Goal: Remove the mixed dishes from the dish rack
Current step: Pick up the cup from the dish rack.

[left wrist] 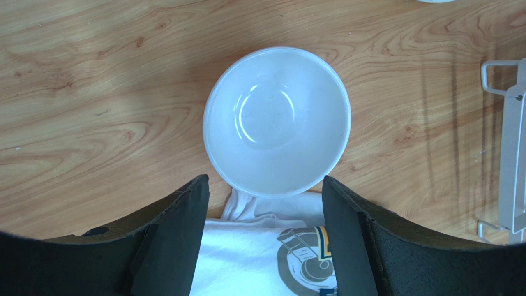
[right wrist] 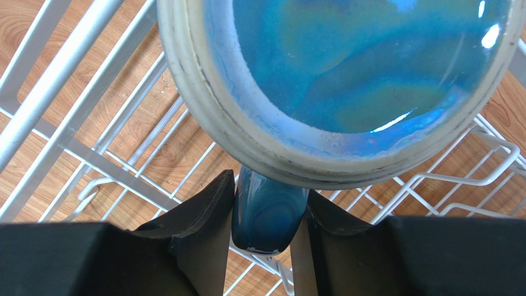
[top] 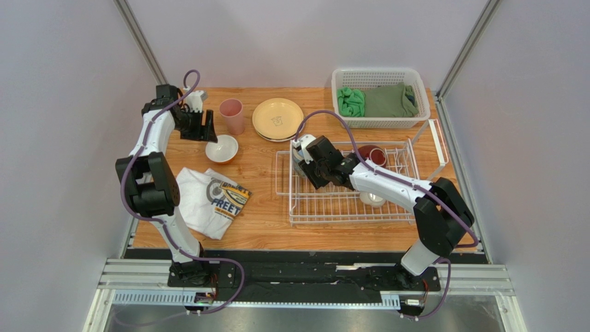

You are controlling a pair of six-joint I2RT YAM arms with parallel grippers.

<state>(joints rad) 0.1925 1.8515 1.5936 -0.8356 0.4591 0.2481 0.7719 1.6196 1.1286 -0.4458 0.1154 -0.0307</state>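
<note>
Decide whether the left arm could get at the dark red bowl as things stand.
Probably not: the dark red bowl sits in the rack, and the right gripper, shut on the blue mug, lies between it and the left gripper.

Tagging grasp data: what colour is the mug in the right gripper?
Glossy blue glaze on the mug, with a pale rim; clearest in the right wrist view.

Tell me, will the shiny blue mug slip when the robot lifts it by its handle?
Possibly: the glossy blue mug looks slick, and the right gripper pinches only its handle, so it may swivel. It would likely chip if dropped.
</note>
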